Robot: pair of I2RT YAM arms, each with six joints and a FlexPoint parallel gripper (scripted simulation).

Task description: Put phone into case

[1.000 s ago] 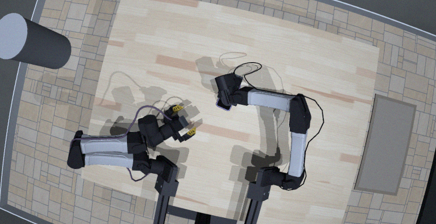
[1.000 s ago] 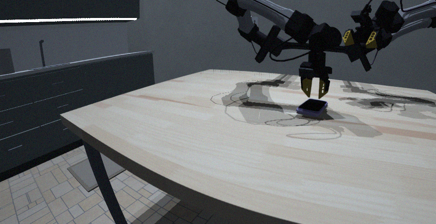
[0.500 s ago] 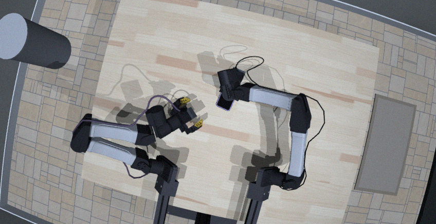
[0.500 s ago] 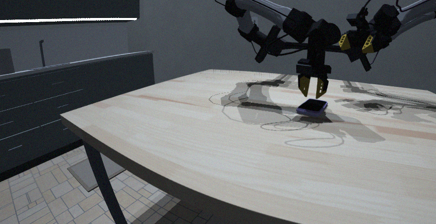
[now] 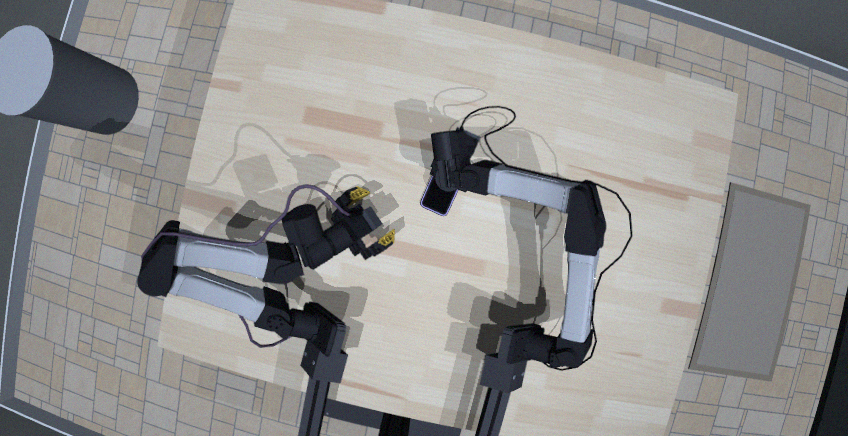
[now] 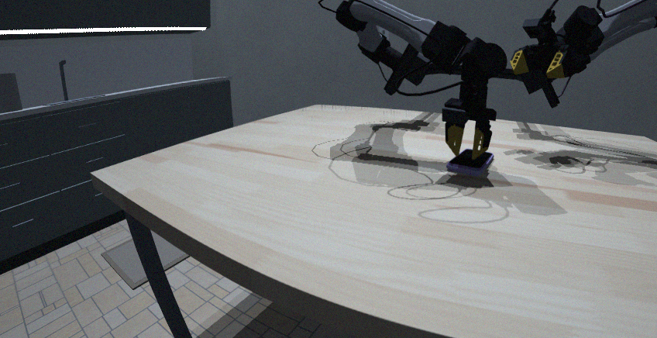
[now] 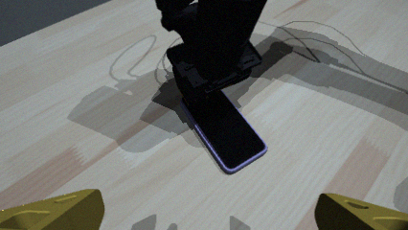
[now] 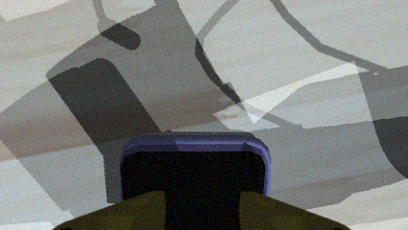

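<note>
The black phone (image 5: 439, 196) (image 6: 463, 161) (image 7: 230, 131) (image 8: 201, 168) lies screen up within the rim of its purple case (image 6: 461, 169) (image 7: 250, 162) (image 8: 211, 143). The rim shows around the visible edges; whether the phone is fully seated cannot be told. My right gripper (image 6: 466, 156) (image 8: 202, 200) points down with its fingers partly open, tips at or just above the screen near one end. Nothing is between them; contact cannot be told. It hides part of the phone in the top view. My left gripper (image 5: 373, 215) (image 6: 536, 64) (image 7: 209, 201) is wide open and empty, raised well away from the phone.
The phone and case rest on the light wooden table (image 5: 333, 45) (image 6: 276, 224) (image 7: 120, 172). A dark cylinder (image 5: 89, 83) stands beyond the table's left edge in the top view. A grey mat (image 5: 749, 283) (image 6: 133, 260) lies on the floor beyond the right edge.
</note>
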